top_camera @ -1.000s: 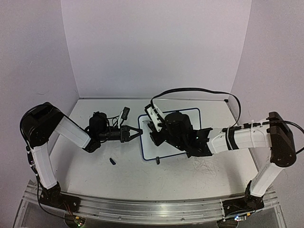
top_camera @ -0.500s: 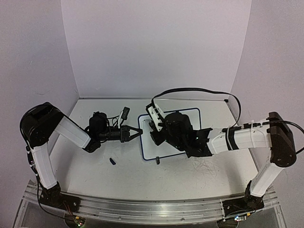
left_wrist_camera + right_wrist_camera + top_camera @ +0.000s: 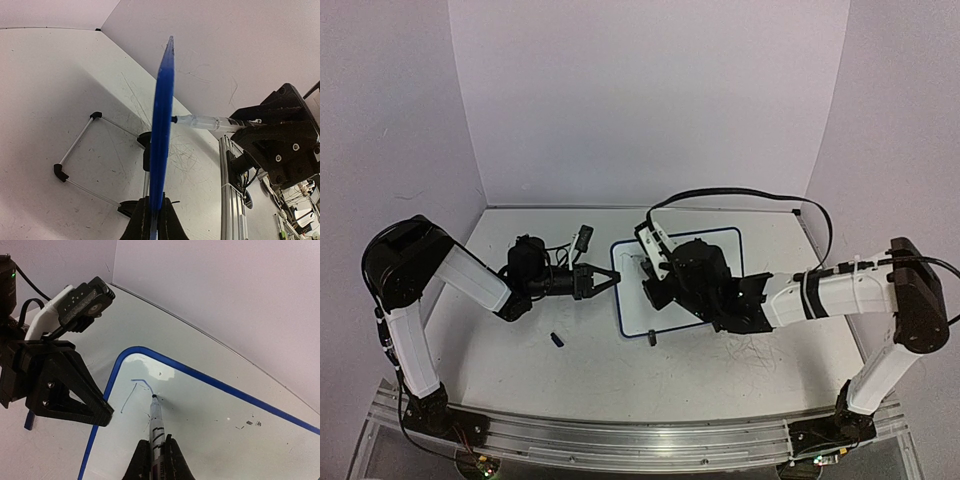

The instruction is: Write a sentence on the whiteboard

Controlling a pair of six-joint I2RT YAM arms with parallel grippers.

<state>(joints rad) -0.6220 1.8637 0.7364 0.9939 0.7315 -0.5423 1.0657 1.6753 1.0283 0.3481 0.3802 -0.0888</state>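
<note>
right gripper [image 3: 156,442] has slid a touch along the whiteboard [image 3: 215,412], clamped on the marker [image 3: 155,422] with its tip down just ahead, at the end of the first blue strokes of the sentence [image 3: 128,399]. left gripper [image 3: 152,212] is pinched shut on the board's blue rim, which runs straight out in front of it, likely bracing the board so pen pressure can't shove it

The left black two-finger pincer [image 3: 154,212] is clamped tight; just beyond its tips, the right black pincer [image 3: 156,449] clamps too.
</note>
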